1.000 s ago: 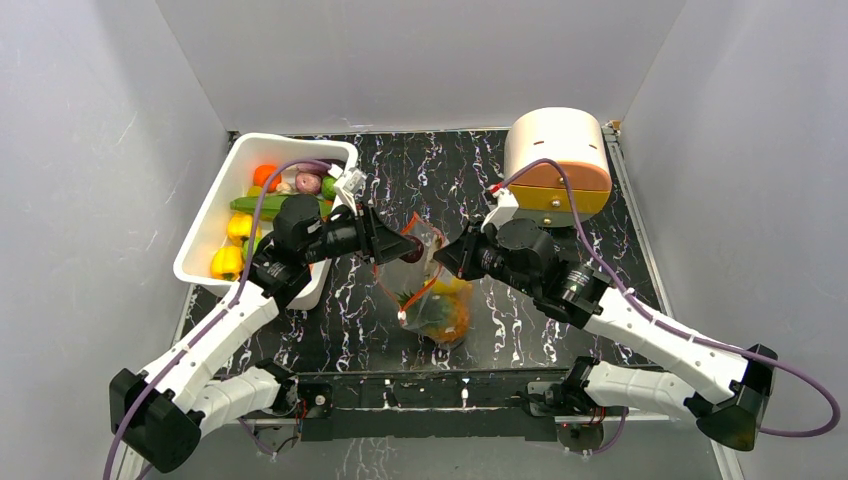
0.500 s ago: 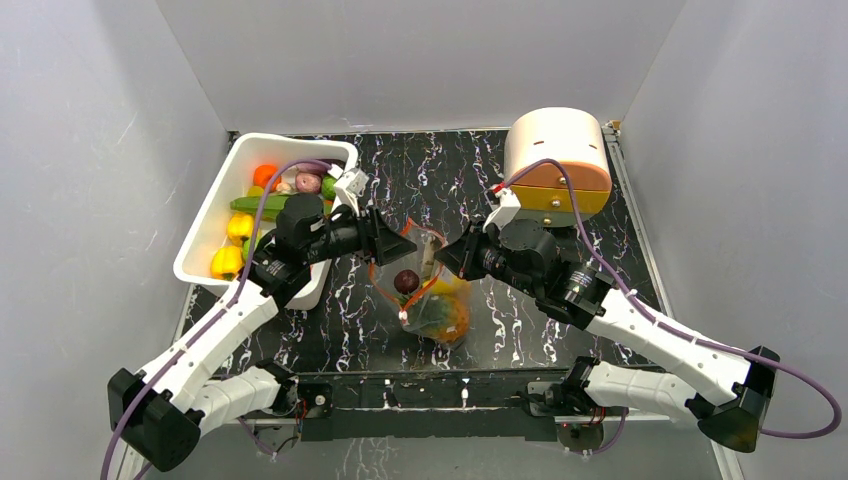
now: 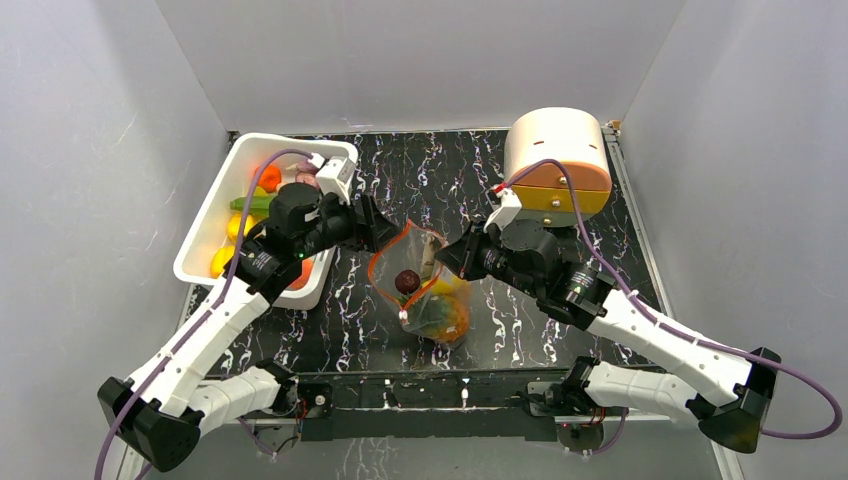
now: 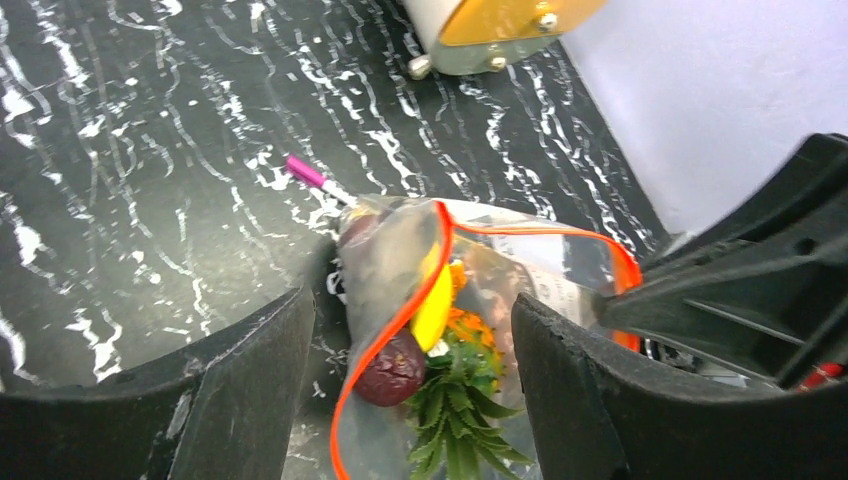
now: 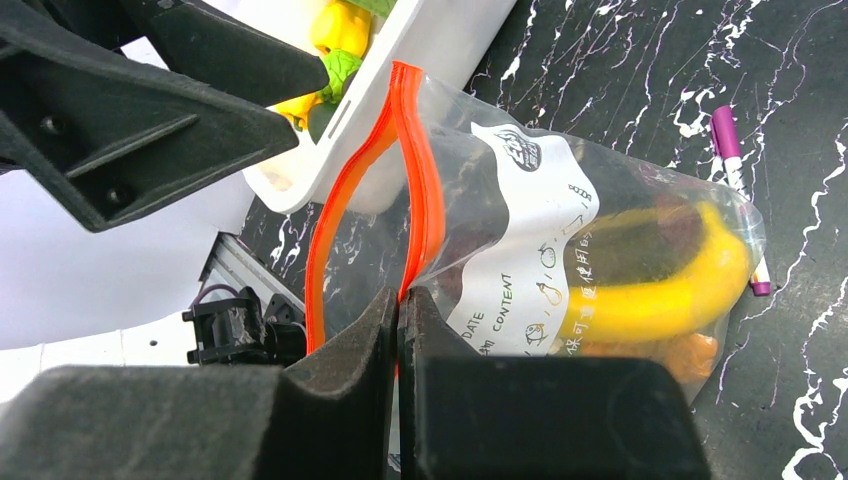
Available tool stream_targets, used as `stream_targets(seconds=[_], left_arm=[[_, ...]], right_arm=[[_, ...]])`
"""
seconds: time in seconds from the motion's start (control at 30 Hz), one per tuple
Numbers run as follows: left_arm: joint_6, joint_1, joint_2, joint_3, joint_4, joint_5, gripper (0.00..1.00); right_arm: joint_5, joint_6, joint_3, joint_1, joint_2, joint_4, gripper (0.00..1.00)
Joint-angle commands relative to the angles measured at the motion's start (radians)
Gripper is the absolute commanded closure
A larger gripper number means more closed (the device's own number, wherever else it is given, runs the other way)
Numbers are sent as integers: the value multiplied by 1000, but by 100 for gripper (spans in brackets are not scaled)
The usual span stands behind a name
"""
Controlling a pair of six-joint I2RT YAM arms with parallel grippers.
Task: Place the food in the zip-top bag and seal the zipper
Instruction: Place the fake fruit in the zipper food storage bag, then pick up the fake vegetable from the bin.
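Observation:
The clear zip-top bag (image 3: 430,300) lies mid-table, its mouth held open as a loop by the orange-red zipper (image 3: 385,258). Inside it are a dark red fruit (image 3: 406,281), a yellow banana (image 5: 660,295), an orange piece and a leafy green piece (image 4: 465,420). My right gripper (image 3: 449,262) is shut on the zipper's right edge (image 5: 415,200). My left gripper (image 3: 384,226) is open and empty, just left of and above the bag mouth. More food (image 3: 268,176) lies in the white tub (image 3: 205,215).
A purple-capped pen (image 4: 310,175) lies on the black marbled table beside the bag and partly under it. A round-topped cream and orange little chest of drawers stands at the back right. White walls close in both sides.
The dark red fruit left my left gripper and dropped into the bag. The left gripper then drew back left towards the tub. The right gripper kept its hold.

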Motion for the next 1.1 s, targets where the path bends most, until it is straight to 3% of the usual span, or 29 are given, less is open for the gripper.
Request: stream_targets(seconds=[0.0,0.17,0.2,0.23,0.27,0.7,1.07], left_arm=[[40,-3,-13,44,-89,-129,29],[35,-3,35,95,-165,-227,22],[37,-3,45,103,-184,-253,17],[43,-3,50,108,-196,-269,6],[57,-2,52,110,-202,-281,2],[97,69,59,136,-307,-520,1],[186,356,57,87,-265,-543,8]], right_arm=[[18,-1,30,-3,-32,69,100],[10,0,30,-4,-29,72,100],[11,0,29,-3,-31,73,100],[13,0,29,-3,-33,77,100],[13,0,24,-3,-38,84,100],[-14,-40,18,-3,-23,128,100],[-33,-61,23,-3,-14,136,100]])
